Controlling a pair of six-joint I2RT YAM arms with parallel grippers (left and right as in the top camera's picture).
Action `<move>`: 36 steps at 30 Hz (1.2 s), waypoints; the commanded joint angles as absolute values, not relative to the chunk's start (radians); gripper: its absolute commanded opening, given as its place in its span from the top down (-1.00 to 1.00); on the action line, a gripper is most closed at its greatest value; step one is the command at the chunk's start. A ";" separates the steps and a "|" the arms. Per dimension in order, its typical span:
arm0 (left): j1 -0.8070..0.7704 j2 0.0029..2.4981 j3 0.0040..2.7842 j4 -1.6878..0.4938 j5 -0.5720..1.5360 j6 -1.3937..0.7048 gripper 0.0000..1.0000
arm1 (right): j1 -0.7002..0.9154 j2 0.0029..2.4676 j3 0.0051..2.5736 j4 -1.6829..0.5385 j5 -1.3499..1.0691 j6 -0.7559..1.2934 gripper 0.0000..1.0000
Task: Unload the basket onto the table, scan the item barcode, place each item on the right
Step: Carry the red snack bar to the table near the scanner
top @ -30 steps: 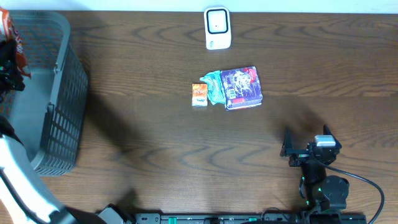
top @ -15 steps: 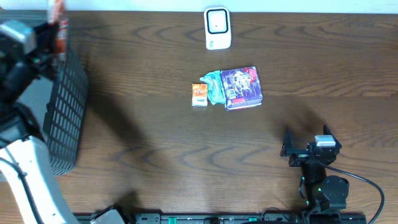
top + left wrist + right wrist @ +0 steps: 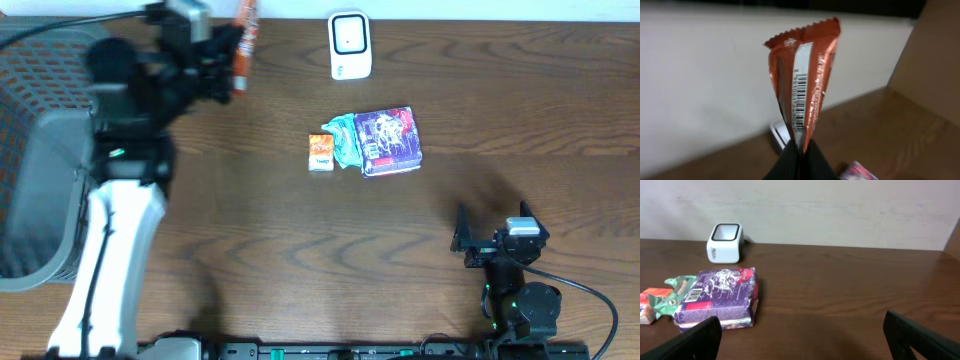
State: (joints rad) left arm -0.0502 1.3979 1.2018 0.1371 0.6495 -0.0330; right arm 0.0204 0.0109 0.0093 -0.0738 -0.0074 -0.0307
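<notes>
From overhead, my left gripper (image 3: 224,60) is pinching the orange snack packet (image 3: 246,28) by one end, carrying it rightward near the table's back edge, left of the white scanner (image 3: 350,45). My right gripper (image 3: 480,238) is resting with its jaws spread wide and empty, well apart from the purple pack (image 3: 390,140).

In the left wrist view, my jaws are pressing together on the packet's lower end, and its barcode (image 3: 800,107) is facing the camera. I am judging the packet light, thin and crinkly, prone to flopping or slipping, so the flat crimped seam suits gripping.

In the right wrist view, the scanner is standing beyond the purple pack.
</notes>
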 commanded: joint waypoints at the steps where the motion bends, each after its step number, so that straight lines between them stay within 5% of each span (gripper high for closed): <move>1: -0.158 1.488 1.210 0.112 0.435 -0.205 0.85 | 0.012 0.006 0.005 -0.075 -0.009 -0.039 -0.98; 16: -0.374 1.787 1.210 0.109 0.406 -0.963 0.86 | 0.012 0.006 0.005 -0.075 -0.009 -0.039 -0.98; 29: -0.410 1.808 1.210 0.175 0.362 -0.841 0.85 | 0.012 0.006 0.005 -0.075 -0.009 -0.039 -0.99; 32: -0.393 1.790 1.210 0.186 0.362 -0.830 0.39 | 0.012 0.006 0.005 -0.075 -0.009 -0.039 -0.98; 36: -0.370 1.748 1.210 0.184 0.366 -0.726 0.08 | 0.012 0.006 0.005 -0.075 -0.009 -0.039 -0.98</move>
State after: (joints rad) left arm -0.3923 1.8042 1.2018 0.1829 0.3740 -0.8383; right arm 0.0204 0.0109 0.0093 -0.0738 -0.0074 -0.0307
